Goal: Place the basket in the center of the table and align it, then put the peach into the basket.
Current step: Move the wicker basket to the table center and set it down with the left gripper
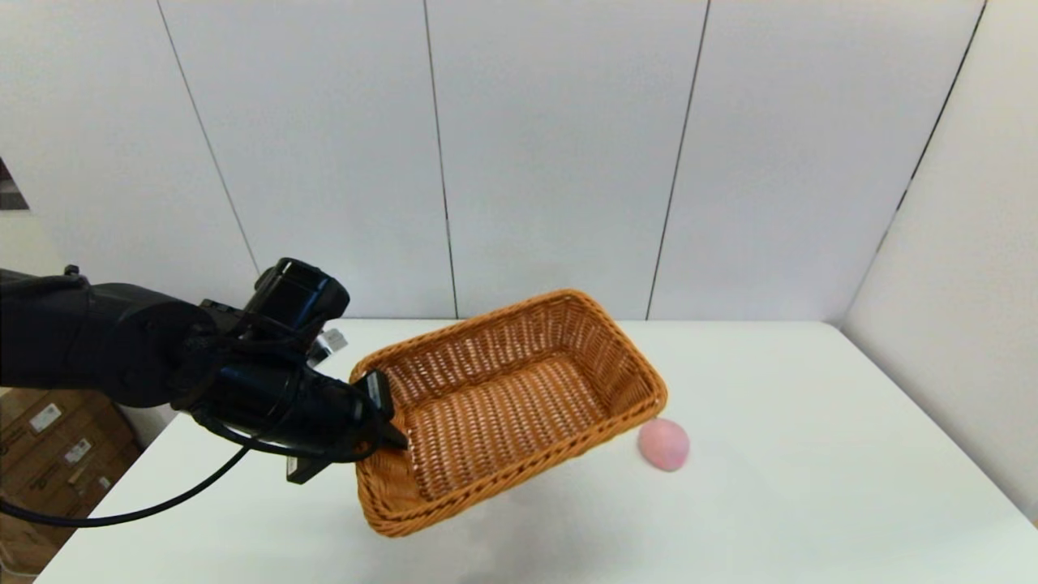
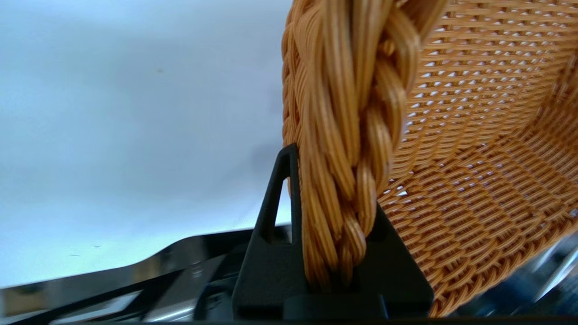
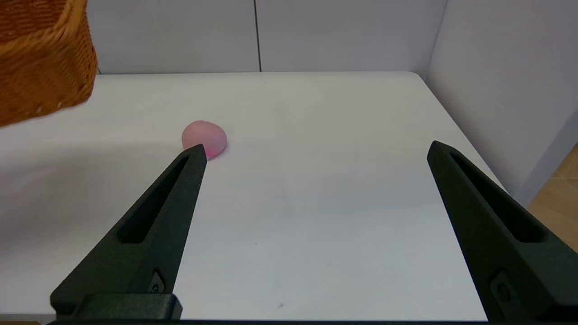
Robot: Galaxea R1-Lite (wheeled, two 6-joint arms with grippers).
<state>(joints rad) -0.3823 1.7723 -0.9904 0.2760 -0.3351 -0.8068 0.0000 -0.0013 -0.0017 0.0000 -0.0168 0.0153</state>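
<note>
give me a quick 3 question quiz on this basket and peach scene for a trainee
1. True or false: the peach is already inside the basket.
2. Which gripper grips the basket's braided rim? A) left gripper B) right gripper C) neither
3. Fill in: the right gripper's fingers are ____ and hold nothing.

Key:
1. False. The peach lies on the table, beside the basket's right end.
2. A. The left wrist view shows the rim clamped between its fingers, and the basket appears lifted and tilted off the table.
3. Open. It hangs above the table with the peach lying beyond it.
</note>
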